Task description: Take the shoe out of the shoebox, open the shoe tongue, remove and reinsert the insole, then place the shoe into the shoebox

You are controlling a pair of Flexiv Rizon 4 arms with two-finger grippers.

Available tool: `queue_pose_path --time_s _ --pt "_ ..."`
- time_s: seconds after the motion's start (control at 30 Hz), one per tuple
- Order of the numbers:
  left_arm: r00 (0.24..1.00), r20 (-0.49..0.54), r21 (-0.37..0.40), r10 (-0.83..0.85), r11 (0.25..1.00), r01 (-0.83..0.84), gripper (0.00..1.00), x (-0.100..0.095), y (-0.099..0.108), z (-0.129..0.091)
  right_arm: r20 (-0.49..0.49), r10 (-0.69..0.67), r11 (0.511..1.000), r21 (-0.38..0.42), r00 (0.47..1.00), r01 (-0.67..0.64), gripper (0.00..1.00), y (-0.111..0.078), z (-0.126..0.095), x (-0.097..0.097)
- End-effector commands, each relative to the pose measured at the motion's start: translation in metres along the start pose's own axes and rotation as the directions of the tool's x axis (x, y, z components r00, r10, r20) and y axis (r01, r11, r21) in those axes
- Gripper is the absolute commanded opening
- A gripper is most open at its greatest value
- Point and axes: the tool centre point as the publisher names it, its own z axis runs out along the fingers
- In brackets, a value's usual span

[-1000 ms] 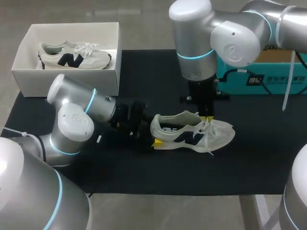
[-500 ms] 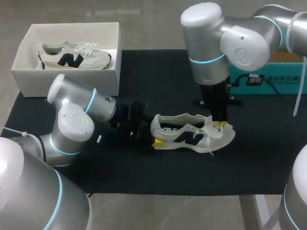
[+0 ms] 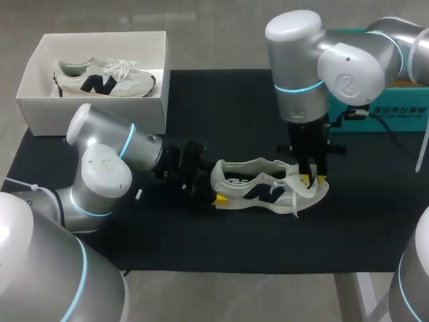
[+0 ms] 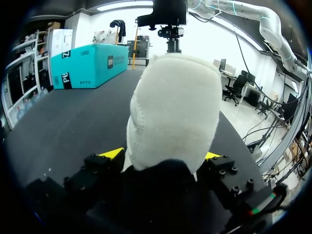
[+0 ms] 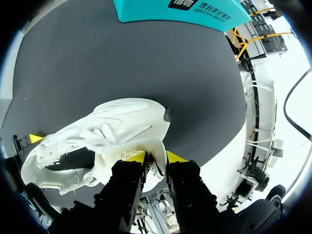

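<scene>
A white shoe (image 3: 268,188) with a dark side logo lies on its sole on the black mat (image 3: 201,241). My left gripper (image 3: 214,186) is shut on its heel; in the left wrist view the heel (image 4: 175,112) fills the space between the yellow tips of that gripper (image 4: 163,156). My right gripper (image 3: 316,180) points down over the toe end. Its fingers stand slightly apart, with the pulled-up tongue (image 5: 148,146) between them at that gripper (image 5: 156,157). The shoe (image 5: 117,122) gapes open behind the tongue. The white shoebox (image 3: 94,111) stands at the back left.
A second matching shoe (image 3: 104,77) lies inside the shoebox. A teal carton (image 3: 395,107) stands at the back right of the mat, behind my right arm. Bare mat lies in front of the shoe and between the two boxes.
My right gripper has moved right, toward the toe, drawing the tongue forward, and its fingers have parted a little. The left arm and the heel have stayed put.
</scene>
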Motion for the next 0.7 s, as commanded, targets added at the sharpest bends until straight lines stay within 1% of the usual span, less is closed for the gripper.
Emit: queue_pose_path --time_s 0.03,0.13,0.17,0.23,0.33,0.43,0.5,0.53,0.6,0.63,0.67,0.7 --pt "1.000 -0.001 -0.002 -0.001 1.000 0.001 0.00 -0.003 0.004 0.005 -0.026 0.003 1.000 -0.015 1.000 -0.004 1.00 -0.002 -0.007 -0.007" --pt "1.000 -0.001 -0.002 -0.001 1.000 0.001 0.00 -0.003 0.004 0.005 -0.045 -0.008 0.999 -0.035 0.999 0.007 1.00 -0.006 -0.020 -0.007" --pt "1.000 -0.001 -0.002 -0.001 1.000 0.001 0.00 -0.003 0.004 0.005 -0.057 -0.016 0.999 -0.044 0.998 0.013 1.00 -0.008 -0.028 -0.007" --pt "1.000 -0.001 -0.002 -0.001 1.000 0.001 0.00 -0.003 0.004 0.005 -0.095 -0.037 0.997 -0.070 0.995 0.030 1.00 -0.014 -0.049 -0.007" --pt "1.000 -0.001 -0.002 -0.001 1.000 0.001 0.00 -0.003 0.004 0.005 -0.158 -0.102 0.989 -0.126 0.982 0.083 1.00 -0.016 -0.080 -0.006" --pt "1.000 -0.001 -0.002 -0.001 1.000 0.001 0.00 -0.003 0.004 0.005 -0.241 -0.243 0.963 -0.176 0.940 0.204 1.00 -0.025 -0.113 0.000" --pt "1.000 -0.001 -0.002 -0.001 1.000 0.001 0.00 -0.003 0.004 0.005 -0.320 -0.382 0.921 -0.214 0.867 0.327 1.00 -0.035 -0.133 0.010" --pt "1.000 -0.001 -0.002 -0.001 1.000 0.001 0.00 -0.003 0.004 0.005 -0.328 -0.442 0.894 -0.234 0.835 0.382 1.00 -0.037 -0.140 0.013" --pt "1.000 -0.001 -0.002 -0.001 1.000 0.001 0.00 -0.003 0.004 0.005 -0.348 -0.578 0.816 -0.259 0.739 0.517 1.00 -0.048 -0.152 0.025" --pt "1.000 -0.001 -0.002 -0.001 1.000 0.001 0.00 -0.003 0.004 0.005 -0.326 -0.642 0.766 -0.267 0.693 0.584 1.00 -0.054 -0.155 0.031" --pt "1.000 -0.001 -0.002 -0.001 1.000 0.001 0.00 -0.003 0.004 0.005 -0.323 -0.710 0.702 -0.260 0.625 0.663 1.00 -0.061 -0.158 0.038" --pt "1.000 -0.001 -0.002 -0.001 1.000 0.001 0.00 -0.003 0.004 0.005 -0.308 -0.757 0.650 -0.260 0.576 0.714 1.00 -0.066 -0.159 0.044"
